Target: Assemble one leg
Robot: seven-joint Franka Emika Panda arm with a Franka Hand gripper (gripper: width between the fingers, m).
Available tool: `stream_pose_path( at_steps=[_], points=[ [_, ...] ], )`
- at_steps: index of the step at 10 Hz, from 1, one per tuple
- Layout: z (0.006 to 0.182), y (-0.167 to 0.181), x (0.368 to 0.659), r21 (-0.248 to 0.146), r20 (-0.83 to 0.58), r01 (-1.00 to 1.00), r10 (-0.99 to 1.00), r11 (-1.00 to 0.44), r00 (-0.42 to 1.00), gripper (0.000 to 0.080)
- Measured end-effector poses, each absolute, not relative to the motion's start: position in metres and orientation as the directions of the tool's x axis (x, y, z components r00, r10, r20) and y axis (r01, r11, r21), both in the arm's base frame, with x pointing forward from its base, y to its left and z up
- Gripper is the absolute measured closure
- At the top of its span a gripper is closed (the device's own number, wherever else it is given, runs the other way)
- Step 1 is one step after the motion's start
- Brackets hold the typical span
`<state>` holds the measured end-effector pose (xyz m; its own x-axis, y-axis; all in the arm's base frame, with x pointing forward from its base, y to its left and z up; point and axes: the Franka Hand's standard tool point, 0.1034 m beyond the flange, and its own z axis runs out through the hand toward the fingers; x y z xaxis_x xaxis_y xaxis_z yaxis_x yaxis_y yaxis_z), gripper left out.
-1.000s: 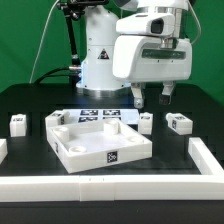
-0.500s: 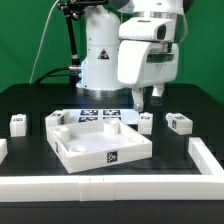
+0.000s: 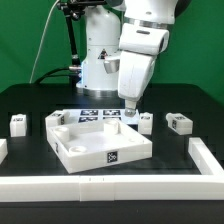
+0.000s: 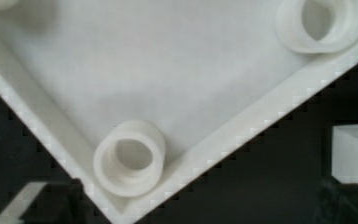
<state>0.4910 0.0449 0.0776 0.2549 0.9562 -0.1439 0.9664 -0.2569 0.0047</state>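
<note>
The wide white tray-like part (image 3: pixel 100 142) lies in the middle of the black table. Four small white legs with tags stand around it: two at the exterior view's left (image 3: pixel 17 123), one just off the tray's back right corner (image 3: pixel 146 122), and one further right (image 3: pixel 179 123). My gripper (image 3: pixel 129 108) hangs low over that back right corner, tilted, open and empty. In the wrist view the tray's corner (image 4: pixel 176 90) fills the frame, with two round sockets (image 4: pixel 133 155) (image 4: pixel 318 22). A leg (image 4: pixel 357 152) shows at the edge. The gripper (image 4: pixel 194 216) holds nothing.
The marker board (image 3: pixel 95 113) lies behind the tray. Low white rails run along the front (image 3: pixel 100 186), the exterior view's right (image 3: pixel 205 155) and left (image 3: pixel 3 148). The robot base (image 3: pixel 98 60) stands at the back.
The gripper has swung toward the exterior view's left and come down, from above the two right-hand legs to the tray's back right corner. The wrist has tilted. The parts have not moved.
</note>
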Motion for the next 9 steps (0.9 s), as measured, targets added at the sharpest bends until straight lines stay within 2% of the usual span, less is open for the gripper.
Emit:
stream_pose_path(
  at_steps=[1, 3, 7, 9],
  points=[
    [0.078, 0.043, 0.491, 0.0, -0.144, 0.973, 0.963, -0.229, 0.227, 0.015],
    [0.076, 0.023, 0.484, -0.03, -0.133, 0.998, 0.99, -0.06, 0.055, 0.015],
    [0.066, -0.013, 0.47, -0.106, -0.108, 0.974, 0.971, 0.201, -0.212, 0.015],
    [0.066, -0.013, 0.47, -0.103, -0.112, 0.979, 0.975, 0.179, -0.19, 0.015]
  ],
)
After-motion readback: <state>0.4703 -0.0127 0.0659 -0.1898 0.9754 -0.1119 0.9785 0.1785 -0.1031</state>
